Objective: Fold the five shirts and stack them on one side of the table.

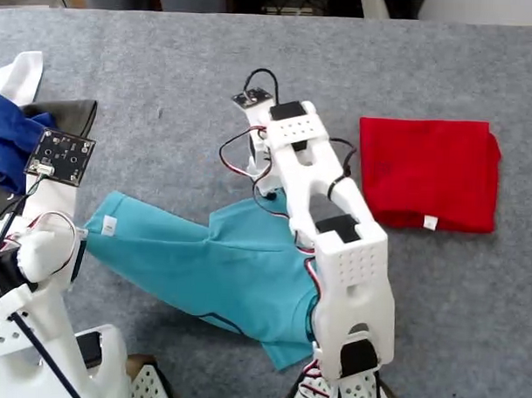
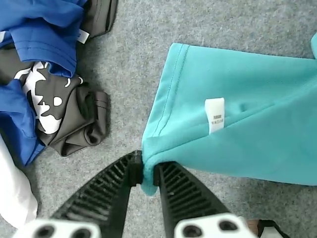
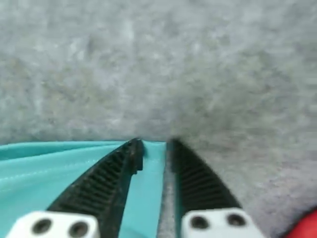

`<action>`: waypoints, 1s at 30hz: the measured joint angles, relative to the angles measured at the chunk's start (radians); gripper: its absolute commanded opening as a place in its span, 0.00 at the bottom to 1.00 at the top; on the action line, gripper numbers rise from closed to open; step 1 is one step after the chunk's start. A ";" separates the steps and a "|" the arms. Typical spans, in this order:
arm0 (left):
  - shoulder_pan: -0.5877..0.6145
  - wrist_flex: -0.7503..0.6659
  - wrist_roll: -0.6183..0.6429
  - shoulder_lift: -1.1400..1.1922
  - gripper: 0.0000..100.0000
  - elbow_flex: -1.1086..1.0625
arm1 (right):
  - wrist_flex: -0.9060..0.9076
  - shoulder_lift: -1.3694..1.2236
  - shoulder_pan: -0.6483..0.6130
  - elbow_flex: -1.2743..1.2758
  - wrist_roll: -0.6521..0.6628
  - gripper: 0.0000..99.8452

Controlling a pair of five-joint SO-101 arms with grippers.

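A teal shirt [image 1: 220, 267] lies spread across the middle of the grey table, with a white label [image 2: 215, 115] near one corner. My left gripper [image 2: 146, 171] is shut on that corner, the fabric pinched between its black fingers. My right gripper [image 3: 155, 145] is closing on the shirt's far edge [image 3: 74, 163], with teal cloth between its fingers. A folded red shirt [image 1: 428, 174] rests to the right. At the left edge a blue shirt [image 1: 10, 138], a dark printed shirt [image 2: 64, 106] and a white shirt [image 1: 21, 73] lie in a crumpled pile.
The right arm [image 1: 335, 228] stands over the teal shirt's right part and hides it. The left arm [image 1: 32, 269] sits at the lower left, close to the pile. Bare grey felt [image 1: 166, 64] stretches along the back of the table.
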State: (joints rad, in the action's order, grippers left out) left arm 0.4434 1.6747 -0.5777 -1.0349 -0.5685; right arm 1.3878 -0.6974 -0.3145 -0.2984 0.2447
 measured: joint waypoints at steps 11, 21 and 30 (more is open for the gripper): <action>0.000 0.000 0.000 0.000 0.03 0.000 | 0.026 -0.003 -0.002 -0.009 -0.002 0.01; 0.000 -0.025 0.072 0.000 0.03 0.017 | 0.206 0.063 -0.008 -0.239 0.000 0.01; -0.002 -0.201 0.284 0.002 0.03 0.313 | 0.327 0.393 0.026 -0.652 0.014 0.01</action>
State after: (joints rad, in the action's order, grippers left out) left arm 0.4419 1.4737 -0.2938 -1.0334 -0.2555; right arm 1.7146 -0.3046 -0.2885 -0.9505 0.2585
